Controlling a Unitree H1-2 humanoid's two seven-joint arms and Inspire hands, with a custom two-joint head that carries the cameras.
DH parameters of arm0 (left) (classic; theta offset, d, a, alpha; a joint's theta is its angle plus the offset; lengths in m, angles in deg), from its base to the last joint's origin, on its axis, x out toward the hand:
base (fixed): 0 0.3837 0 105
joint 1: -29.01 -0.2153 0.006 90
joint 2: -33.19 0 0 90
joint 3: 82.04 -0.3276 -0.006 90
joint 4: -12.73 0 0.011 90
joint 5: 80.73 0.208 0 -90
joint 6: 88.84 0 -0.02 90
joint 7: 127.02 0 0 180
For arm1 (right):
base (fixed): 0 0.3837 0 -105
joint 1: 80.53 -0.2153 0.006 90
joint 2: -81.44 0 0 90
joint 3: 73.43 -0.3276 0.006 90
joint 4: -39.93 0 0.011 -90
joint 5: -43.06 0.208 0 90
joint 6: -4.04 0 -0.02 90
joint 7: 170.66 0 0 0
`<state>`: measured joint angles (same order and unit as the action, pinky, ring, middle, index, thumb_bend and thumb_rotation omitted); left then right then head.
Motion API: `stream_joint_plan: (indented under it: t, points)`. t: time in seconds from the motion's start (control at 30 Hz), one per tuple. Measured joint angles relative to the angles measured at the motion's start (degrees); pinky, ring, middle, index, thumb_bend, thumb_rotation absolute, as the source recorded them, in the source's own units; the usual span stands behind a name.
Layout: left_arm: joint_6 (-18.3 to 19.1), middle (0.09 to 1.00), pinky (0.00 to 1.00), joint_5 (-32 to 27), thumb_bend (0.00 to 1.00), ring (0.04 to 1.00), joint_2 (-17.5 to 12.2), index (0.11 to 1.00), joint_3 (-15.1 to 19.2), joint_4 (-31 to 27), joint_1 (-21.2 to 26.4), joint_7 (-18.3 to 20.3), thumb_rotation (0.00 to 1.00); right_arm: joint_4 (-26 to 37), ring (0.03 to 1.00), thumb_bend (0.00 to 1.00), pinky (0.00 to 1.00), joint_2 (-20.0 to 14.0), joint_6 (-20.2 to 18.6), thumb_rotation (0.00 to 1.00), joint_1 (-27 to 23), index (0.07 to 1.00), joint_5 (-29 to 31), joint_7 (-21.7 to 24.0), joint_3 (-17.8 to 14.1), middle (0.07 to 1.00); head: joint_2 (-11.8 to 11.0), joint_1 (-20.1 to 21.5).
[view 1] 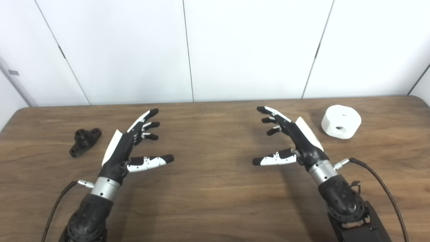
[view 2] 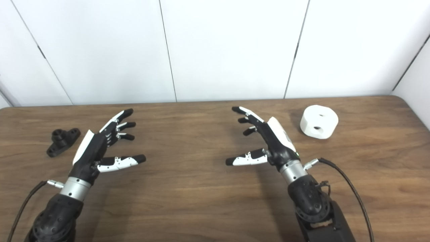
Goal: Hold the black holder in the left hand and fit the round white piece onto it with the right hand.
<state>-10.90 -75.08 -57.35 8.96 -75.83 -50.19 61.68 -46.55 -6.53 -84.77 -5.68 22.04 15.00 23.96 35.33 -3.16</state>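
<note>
Two hands hang over the wooden bench [view 1: 208,201], palms turned inward, facing each other! The left hand [view 1: 129,148] has its fingers spread wide and holds nothing; the black holder [view 1: 85,141] lies just to its left on the bench. Same for the right hand [view 1: 292,141], splayed and empty, with the round white piece [view 1: 341,126] resting near its far right.
</note>
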Motion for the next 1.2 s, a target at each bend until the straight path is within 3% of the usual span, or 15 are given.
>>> stream_joint_plan:
  t: [0.1,0.17,0.4,0.5,0.7,0.8,1.03,1.2]
  points:
    - [0.5,0.926,0.68,0.8,0.84,0.856,0.3,0.884,-0.7,-0.1,-0.1,0.2,0.12,0.0,0.784,0.86,0.64,0.0,0.0,0.25,0.0,0.833,0.0,0.0,0.1,0.851,-0.1,-0.5]
    - [2.0,0.979,0.75,1.2,0.88,0.918,0.1,0.952,-1.2,-0.2,-0.3,0.7,0.17,0.0,0.828,0.87,0.68,-0.3,-0.1,0.25,0.0,0.876,0.0,0.4,0.1,0.893,-0.5,-2.5]
    - [2.3,0.917,0.64,2.3,0.81,0.827,1.3,0.914,-1.5,-0.1,-0.5,-0.6,0.13,-0.3,0.832,0.87,0.69,-1.5,0.3,0.25,0.0,0.866,1.0,1.3,0.0,0.894,-1.1,-4.7]
    - [2.3,0.901,0.65,3.2,0.76,0.824,2.5,0.909,-1.5,-0.1,-0.5,-1.7,0.11,-0.5,0.828,0.87,0.68,-1.5,0.6,0.25,0.0,0.866,1.4,1.3,0.0,0.893,-1.2,-4.5]
    - [2.3,0.898,0.66,3.3,0.77,0.827,2.6,0.903,-0.9,-0.2,-0.5,-1.8,0.07,-0.7,0.821,0.86,0.68,-1.4,1.0,0.25,0.0,0.866,1.6,1.2,0.0,0.888,-1.3,-3.9]
    - [2.3,0.894,0.65,3.2,0.77,0.825,2.6,0.9,-0.9,-0.2,-0.5,-1.8,0.09,-0.8,0.814,0.86,0.67,-1.2,1.3,0.25,0.1,0.87,1.6,1.1,0.0,0.884,-1.5,-4.6]
    - [2.3,0.876,0.61,5.6,0.78,0.796,3.8,0.884,-1.5,-0.2,-0.5,-3.1,0.12,-0.8,0.816,0.83,0.65,-1.5,1.7,0.2,1.0,0.887,3.3,1.3,-1.4,0.903,-3.6,-16.5]
    - [2.3,0.867,0.59,6.9,0.78,0.787,6.0,0.868,-3.3,-0.1,-0.5,-3.7,0.12,-0.7,0.826,0.82,0.66,-2.3,1.4,0.15,1.3,0.892,5.1,1.4,-2.5,0.909,-4.7,-19.9]
